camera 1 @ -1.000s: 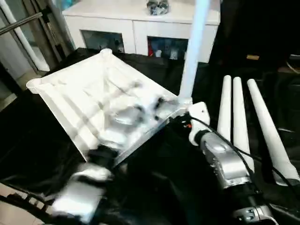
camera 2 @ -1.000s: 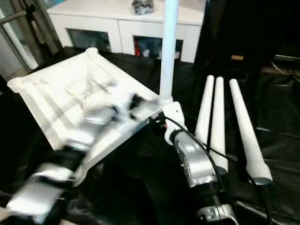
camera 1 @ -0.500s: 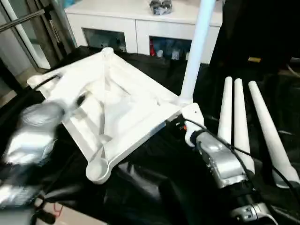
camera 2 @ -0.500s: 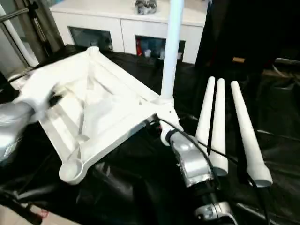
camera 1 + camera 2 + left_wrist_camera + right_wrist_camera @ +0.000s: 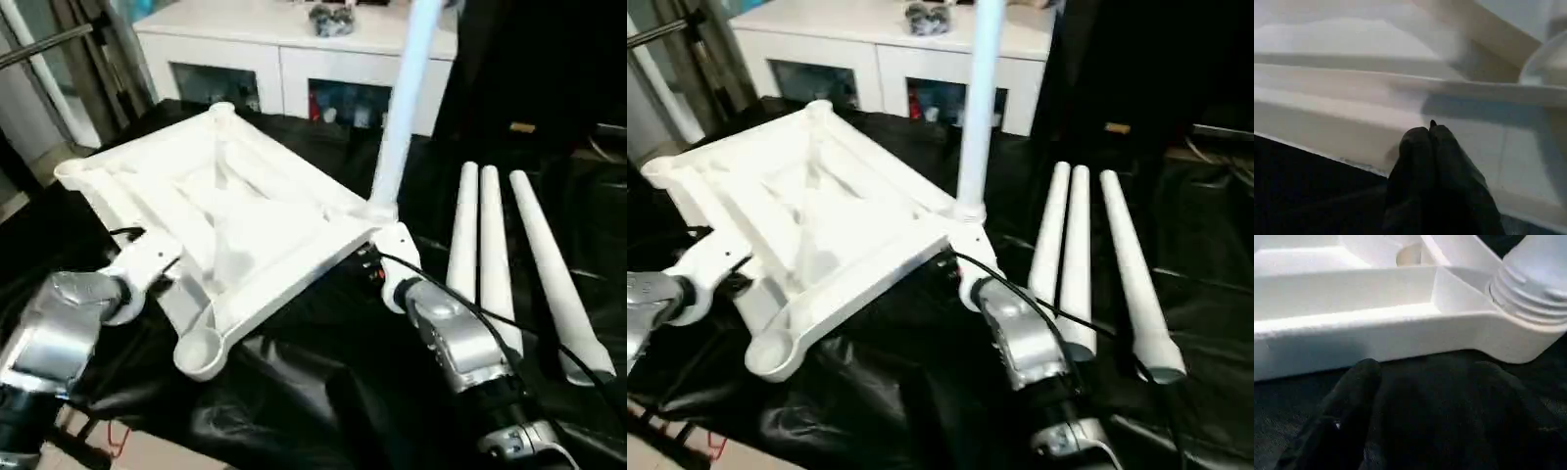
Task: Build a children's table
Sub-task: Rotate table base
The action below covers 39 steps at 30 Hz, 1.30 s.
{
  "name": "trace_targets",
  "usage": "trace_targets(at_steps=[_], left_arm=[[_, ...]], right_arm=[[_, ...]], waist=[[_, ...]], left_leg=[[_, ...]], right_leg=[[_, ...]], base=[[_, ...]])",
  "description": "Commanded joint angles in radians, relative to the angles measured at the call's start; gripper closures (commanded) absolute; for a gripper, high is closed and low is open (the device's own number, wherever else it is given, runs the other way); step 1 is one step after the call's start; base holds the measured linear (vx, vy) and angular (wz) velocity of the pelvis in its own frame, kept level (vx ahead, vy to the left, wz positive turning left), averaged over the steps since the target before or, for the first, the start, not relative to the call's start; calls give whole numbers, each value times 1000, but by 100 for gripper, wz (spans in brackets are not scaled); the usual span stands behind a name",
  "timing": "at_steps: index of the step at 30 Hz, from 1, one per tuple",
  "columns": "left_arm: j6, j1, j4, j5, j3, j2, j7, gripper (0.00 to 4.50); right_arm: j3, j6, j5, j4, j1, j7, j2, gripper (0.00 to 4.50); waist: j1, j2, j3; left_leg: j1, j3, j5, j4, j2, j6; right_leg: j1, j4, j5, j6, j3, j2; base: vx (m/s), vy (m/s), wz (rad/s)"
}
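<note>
The tabletop (image 5: pixel 225 225) lies upside down on the black-covered worktop (image 5: pixel 323 392), ribs up, turned so one corner points toward the robot. One leg (image 5: pixel 404 108) stands upright in the corner socket on the right side; in the right wrist view its threaded end (image 5: pixel 1528 293) sits in that socket. The near corner socket (image 5: pixel 199 351) is empty, as are the far one (image 5: pixel 221 111) and the left one (image 5: pixel 71 174).

Three loose legs (image 5: pixel 487 255) lie side by side on the worktop to the right of the tabletop, apart from it, with their thick ends toward the robot. The two on the left lie close together with a narrow gap between them; the third (image 5: pixel 549 269) angles slightly away from them.

The left pincer (image 5: pixel 1430 134) is closed on nothing, its two black fingers pressed together with the tips right at the tabletop's outer edge wall; whether they touch the wall I cannot tell. From the head views the left arm (image 5: pixel 69 318) reaches in toward the left edge of the tabletop.

The right pincer (image 5: pixel 1420 367) sits just below the tabletop's edge beside the socket holding the upright leg. Its fingers (image 5: pixel 1359 382) are spread apart, open, holding nothing, over the black cover. The right forearm (image 5: pixel 456 338) lies between the tabletop and the loose legs.

Behind the worktop stands a white cabinet (image 5: pixel 294 59) with glass doors.
</note>
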Motion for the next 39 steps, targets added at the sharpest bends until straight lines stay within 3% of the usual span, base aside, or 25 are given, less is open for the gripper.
trace_targets(at_steps=[1,4,9,19,24,28,29,31,32,33,36,39], left_arm=[[16,0,-14,3,-25,28,-41,450],[-22,5,-33,-34,-67,40,-112,450],[-60,10,-73,-94,-117,28,-219,450],[-99,-12,-143,-202,-194,-29,-358,450],[-118,-46,-132,-222,-180,-114,-319,450],[-191,-112,-48,-171,-203,-213,-240,450],[-214,-127,-18,-160,-204,-231,-216,450],[-248,-156,36,-143,-199,-268,-165,450],[-248,-156,36,-143,-199,-268,-165,450],[-286,-184,91,-130,-186,-303,-107,450],[-313,-211,145,-109,-176,-334,-43,450],[-348,-209,154,-105,-168,-352,-16,450]], right_arm=[[-10,-6,7,29,-18,2,5,165],[-14,-37,16,94,-52,9,16,190],[-8,-73,16,175,-96,22,29,242],[4,-119,13,254,-134,55,38,332],[10,-119,14,239,-125,63,42,368],[14,-123,12,222,-104,73,39,400],[13,-126,11,223,-103,71,38,411],[12,-127,8,221,-100,70,36,423],[12,-127,8,221,-100,70,36,432],[8,-122,4,199,-91,62,31,442],[7,-111,-21,135,-69,24,13,442],[2,-6,-47,59,-63,-11,-11,442]], waist=[[4,9,-59],[2,9,-59],[5,8,-64],[2,5,-64],[1,1,-66],[3,-3,-64],[2,6,-64],[0,-1,-64],[0,3,-64],[0,-1,-65],[3,3,-66],[3,3,-70]], left_leg=[[15,-9,-291,-83,12,-18],[18,-10,-313,-84,12,-21],[16,-6,-257,-80,12,-17],[16,-3,-244,-79,12,-18],[12,0,-218,-76,12,-9],[14,1,-227,-74,10,-3],[12,-1,-227,-75,10,-6],[12,-2,-241,-75,9,-7],[16,0,-250,-74,9,-10],[11,-2,-243,-74,8,-8],[11,-3,-224,-74,10,-9],[12,-3,-187,-70,9,-5]], right_leg=[[49,-77,-309,-167,48,-48],[47,-79,-329,-170,50,-50],[51,-66,-234,-203,51,-47],[55,-66,-237,-206,53,-48],[60,-63,-206,-213,53,-47],[59,-71,-250,-198,53,-46],[61,-71,-259,-190,52,-46],[62,-75,-275,-178,51,-46],[58,-79,-286,-172,51,-44],[62,-78,-283,-171,50,-45],[64,-76,-253,-165,49,-42],[65,-69,-195,-179,50,-40]], base=[[0,0,0],[0,0,0],[0,0,0],[0,0,0],[0,0,0],[0,0,0],[0,0,0],[0,0,0],[0,0,0],[0,0,0],[0,0,0],[0,0,0]])
